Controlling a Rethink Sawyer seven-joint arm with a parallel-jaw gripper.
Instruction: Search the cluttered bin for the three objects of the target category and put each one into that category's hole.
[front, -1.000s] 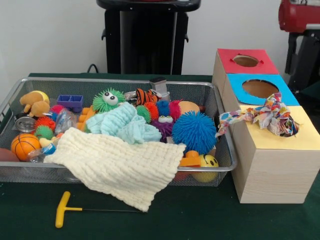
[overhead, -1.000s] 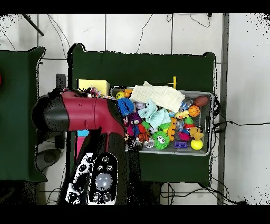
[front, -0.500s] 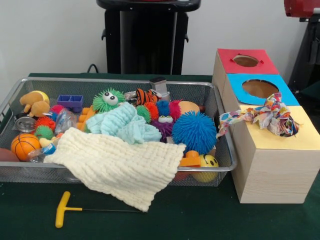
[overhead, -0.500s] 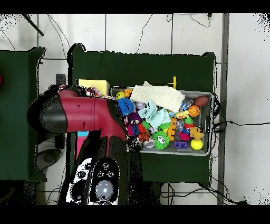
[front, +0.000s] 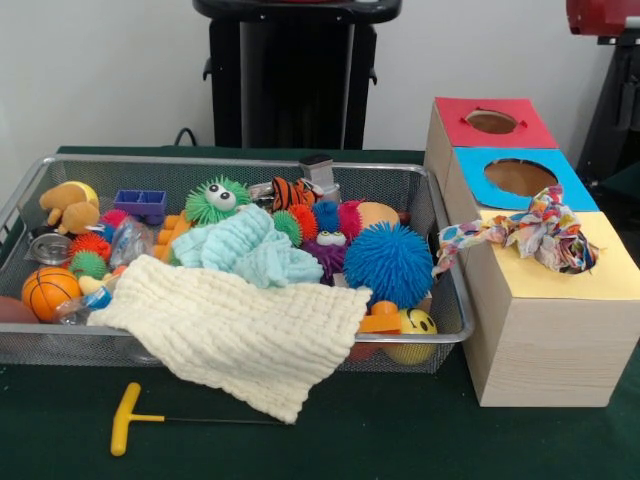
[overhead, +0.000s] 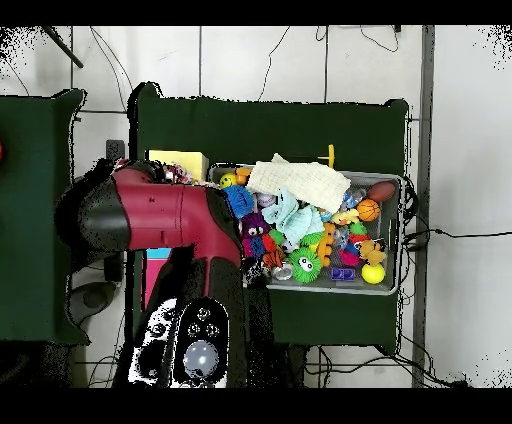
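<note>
bin (front: 445, 262) crammed; cream cloth (front: 235, 335) overhanging front rim

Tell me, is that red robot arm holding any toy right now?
It cannot be told: the red arm shows from above, but its gripper is hidden in both views.

In the front view the red arm (front: 603, 15) shows only as a sliver at the top right corner, where earlier it reached slightly lower. From overhead, its bulk (overhead: 160, 215) shifts only slightly.
</note>
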